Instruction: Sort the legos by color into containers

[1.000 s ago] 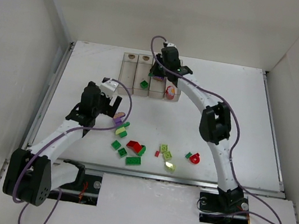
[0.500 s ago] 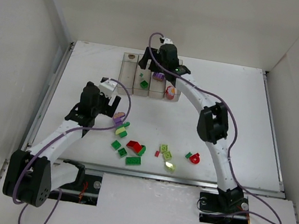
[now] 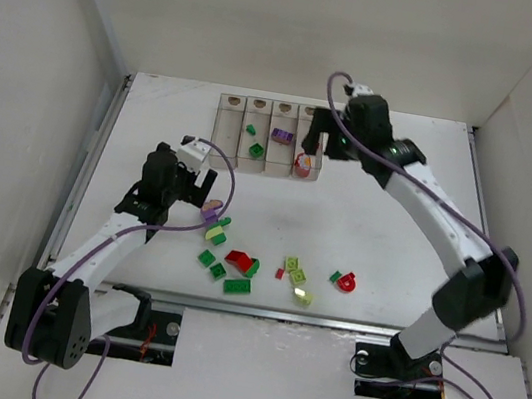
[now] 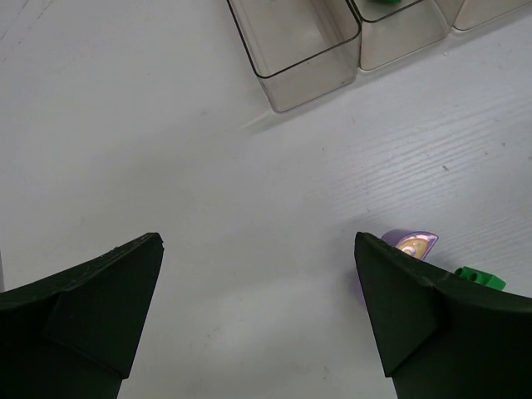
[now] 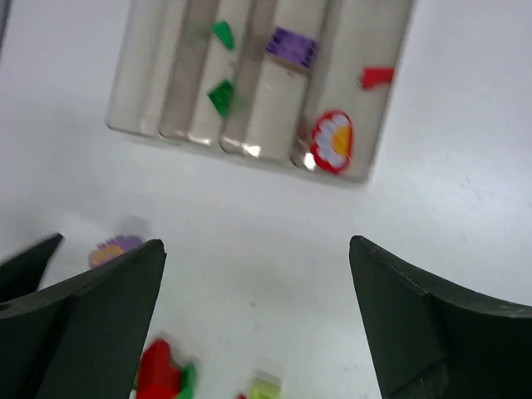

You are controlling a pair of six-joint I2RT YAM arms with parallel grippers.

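No text, number, brand or sign can be read in any view. The small tan marks point(image 3: 232, 103) at the far ends of the containers point(image 3: 226, 139) are too small to tell whether they carry lettering. The round red piece point(image 5: 332, 141) shows a blurred white and yellow pattern, apparently without writing.

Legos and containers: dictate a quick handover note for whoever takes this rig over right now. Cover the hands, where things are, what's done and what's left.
Left hand: open, empty, low over the table beside a loose purple piece.
Right hand: open, empty, by the right end of the containers.
Done: counting from the left in the top view, the second box holds two green legos, the third a purple brick, the fourth a red piece and a red-and-yellow round piece. The first box shows nothing inside.
Left: the pile of green, yellow-green and red legos, a red ring and the purple piece.
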